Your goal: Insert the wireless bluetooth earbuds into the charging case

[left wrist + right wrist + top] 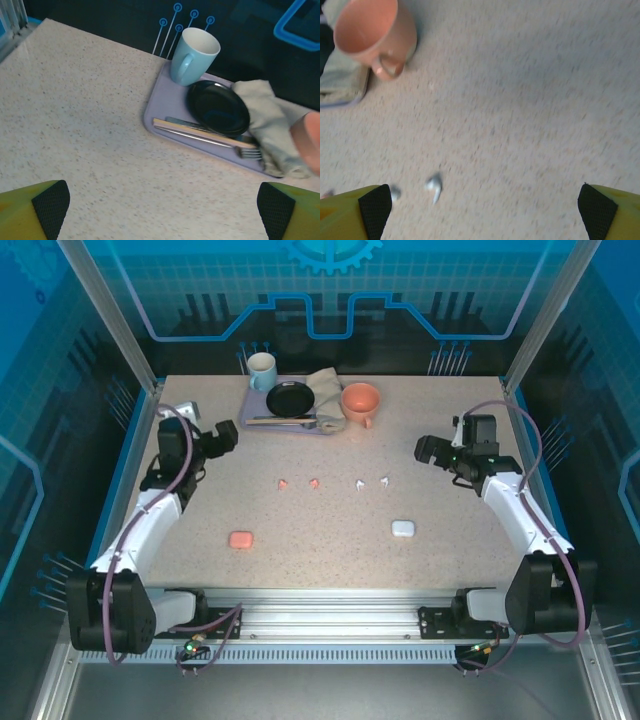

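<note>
Two salmon-pink earbuds [284, 483] [314, 482] and two white earbuds [359, 484] [384, 480] lie in a row across the middle of the table. A pink case [241, 539] sits nearer the front on the left, a white case [402, 528] on the right; both look closed. My left gripper [226, 433] hangs open at the left, well behind the pink pair. My right gripper [425, 448] is open at the right, above bare table. In the right wrist view one white earbud [434, 185] lies low on the left, with another [395, 192] beside the left finger pad.
At the back stands a lilac tray [262, 422] [165, 100] with a light-blue mug [194, 55], a black plate [217, 106], cutlery [205, 135] and a crumpled cloth [272, 127]. An orange mug [361, 401] [372, 31] sits beside it. Dark panels with blue lines stand around the back and sides of the table.
</note>
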`<state>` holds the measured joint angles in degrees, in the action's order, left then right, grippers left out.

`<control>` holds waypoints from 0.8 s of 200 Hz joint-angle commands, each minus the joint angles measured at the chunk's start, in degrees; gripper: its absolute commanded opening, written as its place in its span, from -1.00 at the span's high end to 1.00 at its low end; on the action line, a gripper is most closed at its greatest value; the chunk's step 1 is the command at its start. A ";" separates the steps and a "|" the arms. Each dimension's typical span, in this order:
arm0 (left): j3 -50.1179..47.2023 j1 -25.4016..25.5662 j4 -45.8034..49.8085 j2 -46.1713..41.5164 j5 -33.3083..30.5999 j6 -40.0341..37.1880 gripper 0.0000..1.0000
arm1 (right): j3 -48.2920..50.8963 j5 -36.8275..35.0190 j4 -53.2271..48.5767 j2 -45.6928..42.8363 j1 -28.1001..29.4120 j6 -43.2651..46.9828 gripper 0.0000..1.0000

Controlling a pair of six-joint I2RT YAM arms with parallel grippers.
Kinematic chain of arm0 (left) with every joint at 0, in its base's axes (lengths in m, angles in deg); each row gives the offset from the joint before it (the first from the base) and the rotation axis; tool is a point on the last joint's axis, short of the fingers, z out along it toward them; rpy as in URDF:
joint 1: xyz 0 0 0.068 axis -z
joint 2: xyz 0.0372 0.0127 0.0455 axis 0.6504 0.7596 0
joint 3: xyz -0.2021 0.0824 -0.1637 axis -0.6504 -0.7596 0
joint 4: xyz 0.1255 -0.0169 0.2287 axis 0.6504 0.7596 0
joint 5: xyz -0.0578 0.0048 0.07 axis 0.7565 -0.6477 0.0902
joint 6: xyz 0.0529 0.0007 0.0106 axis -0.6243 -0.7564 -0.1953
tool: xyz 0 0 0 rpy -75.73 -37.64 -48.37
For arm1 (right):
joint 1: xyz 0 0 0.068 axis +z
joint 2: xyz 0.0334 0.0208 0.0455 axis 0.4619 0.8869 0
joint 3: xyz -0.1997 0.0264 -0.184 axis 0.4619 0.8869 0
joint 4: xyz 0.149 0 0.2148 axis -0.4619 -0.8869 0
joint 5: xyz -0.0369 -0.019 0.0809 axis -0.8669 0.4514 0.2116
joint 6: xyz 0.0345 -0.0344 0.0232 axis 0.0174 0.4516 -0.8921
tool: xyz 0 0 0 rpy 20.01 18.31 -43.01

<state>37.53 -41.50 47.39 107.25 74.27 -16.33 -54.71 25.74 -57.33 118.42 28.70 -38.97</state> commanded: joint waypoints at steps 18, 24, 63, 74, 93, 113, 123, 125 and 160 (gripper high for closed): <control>7.80 1.18 19.53 0.91 9.16 14.16 -0.98 | 1.35 8.22 -12.02 -2.55 2.12 -2.95 -1.00; 8.18 1.99 20.25 1.14 9.91 14.98 -0.98 | 1.58 7.88 -13.41 -2.80 2.91 -3.18 -1.00; 8.22 9.78 21.60 2.59 11.20 18.05 -0.98 | 1.94 -2.24 -21.37 -1.57 12.50 -7.12 -0.97; 7.86 11.87 21.30 2.88 10.96 19.00 -0.98 | 1.65 -6.14 -22.58 -0.68 16.32 -8.28 -1.00; 7.13 14.96 20.60 3.04 10.77 20.28 -0.98 | 0.92 -11.82 -24.43 1.43 21.22 -10.68 -1.00; 6.56 17.54 19.63 2.97 10.13 21.27 -0.98 | 1.14 -14.50 -24.71 3.06 23.61 -13.34 -1.00; 6.45 18.44 19.18 3.19 9.70 21.94 -0.98 | 1.45 -13.63 -23.94 3.60 23.93 -13.89 -1.00; 6.41 18.67 19.06 3.26 9.77 22.05 -0.98 | 1.52 -13.35 -23.73 3.76 24.01 -13.90 -1.00; 8.04 22.19 18.43 6.90 9.64 23.08 -0.98 | 0.85 -10.96 -23.31 5.85 25.58 -13.38 -1.00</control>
<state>44.72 -21.57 65.83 111.16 83.71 4.68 -53.53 15.28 -79.15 122.97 52.44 -50.92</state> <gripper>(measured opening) 0.989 0.999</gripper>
